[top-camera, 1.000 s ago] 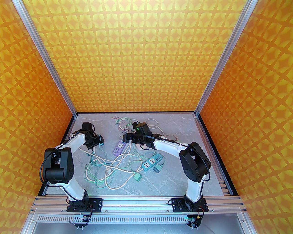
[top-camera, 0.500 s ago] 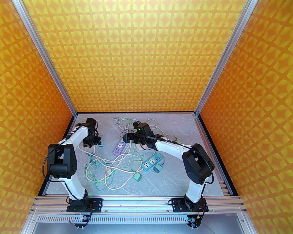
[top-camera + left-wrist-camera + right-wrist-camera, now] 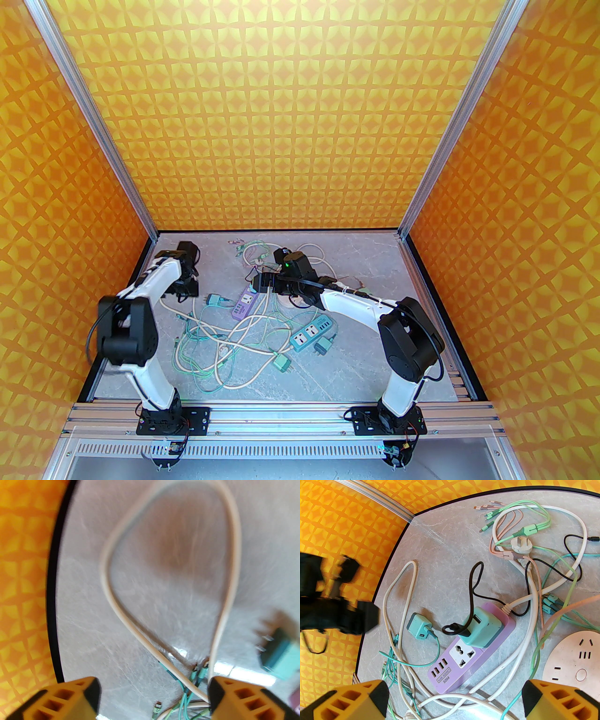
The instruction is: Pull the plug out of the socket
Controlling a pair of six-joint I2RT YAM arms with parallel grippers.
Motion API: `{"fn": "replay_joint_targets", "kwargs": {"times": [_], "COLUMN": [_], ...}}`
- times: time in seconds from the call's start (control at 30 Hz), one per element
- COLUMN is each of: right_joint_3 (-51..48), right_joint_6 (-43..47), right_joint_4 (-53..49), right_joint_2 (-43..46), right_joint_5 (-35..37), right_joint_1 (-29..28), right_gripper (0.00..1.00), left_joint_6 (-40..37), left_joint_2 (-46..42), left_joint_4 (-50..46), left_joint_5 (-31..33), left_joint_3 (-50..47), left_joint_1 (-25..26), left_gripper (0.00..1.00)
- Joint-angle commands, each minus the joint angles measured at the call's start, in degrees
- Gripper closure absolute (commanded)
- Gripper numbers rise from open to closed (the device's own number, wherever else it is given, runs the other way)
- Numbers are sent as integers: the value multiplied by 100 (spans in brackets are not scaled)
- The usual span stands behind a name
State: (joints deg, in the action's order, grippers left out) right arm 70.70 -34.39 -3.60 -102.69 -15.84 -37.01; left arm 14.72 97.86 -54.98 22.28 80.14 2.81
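A small teal plug [image 3: 214,300] [image 3: 279,653] [image 3: 418,628] lies loose on the table, left of the purple power strip [image 3: 243,304] [image 3: 473,653]. Its prongs point away from the strip. My left gripper [image 3: 187,291] [image 3: 153,698] hangs open just left of that plug, holding nothing. A bigger teal plug [image 3: 481,630] with a black cable is seated in the strip's far socket. My right gripper [image 3: 258,281] [image 3: 454,700] hovers open above the strip, its yellow fingers [image 3: 351,700] wide apart and clear of it.
Tangled white and green cables [image 3: 220,342] cover the table's middle. A teal power strip [image 3: 311,333], a green plug [image 3: 281,363] and a grey plug [image 3: 322,348] lie nearer. A round white socket [image 3: 574,658] sits right of the purple strip. The left wall [image 3: 23,597] is close.
My left gripper has opened and let go of the small teal plug, which now lies on the table. The left gripper has drawn back to the left. The right arm has barely shifted.
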Motion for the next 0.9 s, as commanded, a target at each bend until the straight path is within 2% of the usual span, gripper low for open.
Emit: {"fn": "replay_joint_targets", "kwargs": {"times": [0.0, 0.2, 0.3, 0.43, 0.57, 0.87], "right_joint_3": [-119, -316, -486, -650, -818, -1308], "right_joint_6": [81, 133, 153, 190, 245, 353], "right_joint_4": [75, -11, -68, -221, -393, -660], "right_joint_2": [120, 338, 534, 769, 1043, 1840], "right_joint_5": [164, 451, 585, 751, 920, 1205], "right_joint_1": [-25, -8, 68, 165, 237, 592], "right_gripper": [2, 2, 1, 2, 1, 2], "left_joint_6": [275, 761, 816, 493, 303, -441], "left_joint_2": [-991, -1850, -2197, -2303, -2134, -1068], "left_joint_4": [955, 2495, 3627, 4658, 5103, 5176], "left_joint_5": [-828, -2665, -3177, -3277, -3294, -3292], "left_joint_3": [-263, -1142, -1798, -2404, -2630, -2397], "left_joint_1": [79, 128, 347, 804, 1226, 2112], "left_gripper": [1, 1, 1, 1, 3, 24]}}
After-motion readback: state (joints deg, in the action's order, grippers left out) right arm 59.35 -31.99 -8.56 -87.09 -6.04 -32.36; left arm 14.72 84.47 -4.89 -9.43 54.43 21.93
